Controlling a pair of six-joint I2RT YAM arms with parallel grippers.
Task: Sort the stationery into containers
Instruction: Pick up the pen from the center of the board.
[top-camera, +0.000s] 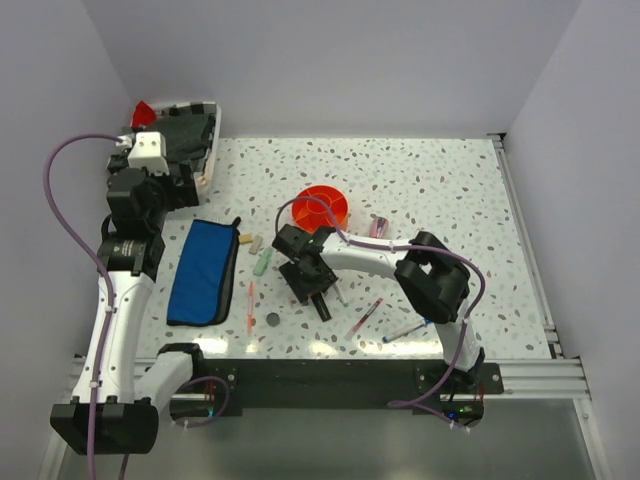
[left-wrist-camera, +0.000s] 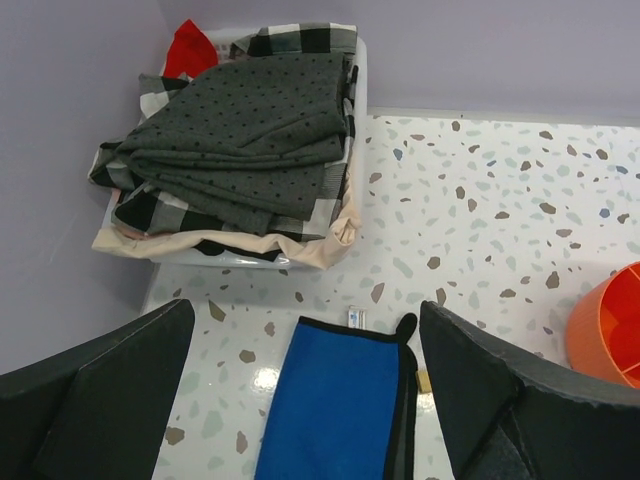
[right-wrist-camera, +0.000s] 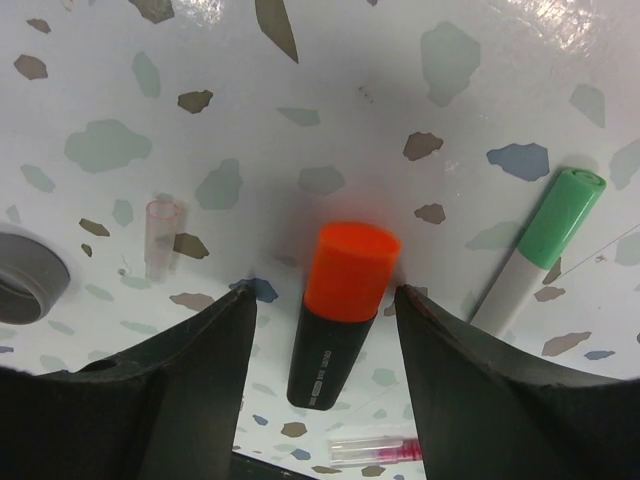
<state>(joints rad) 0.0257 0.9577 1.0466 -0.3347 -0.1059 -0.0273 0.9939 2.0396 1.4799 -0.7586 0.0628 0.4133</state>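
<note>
The speckled bench (top-camera: 450, 190) carries a white tray (left-wrist-camera: 250, 262) of folded cloth at its far left corner. Nearer lies the blue pouch (top-camera: 205, 270), flat on the bench, with the orange organiser (top-camera: 322, 207) well to its right, about mid-bench. The left pincer (left-wrist-camera: 308, 330) is high up by the near side of the tray, fingers wide apart and holding nothing. The right pincer (right-wrist-camera: 325, 300) is low over the bench on the near side of the organiser. Its fingers are apart, straddling the highlighter (right-wrist-camera: 340, 300) with a gap on each side. The highlighter lies on the bench, orange cap away from the wrist. A green-capped marker (right-wrist-camera: 545, 240) lies just beside it, and a grey disc (right-wrist-camera: 25, 275) lies on its other side. Two small erasers (top-camera: 250, 242) sit near the pouch's far right corner.
</note>
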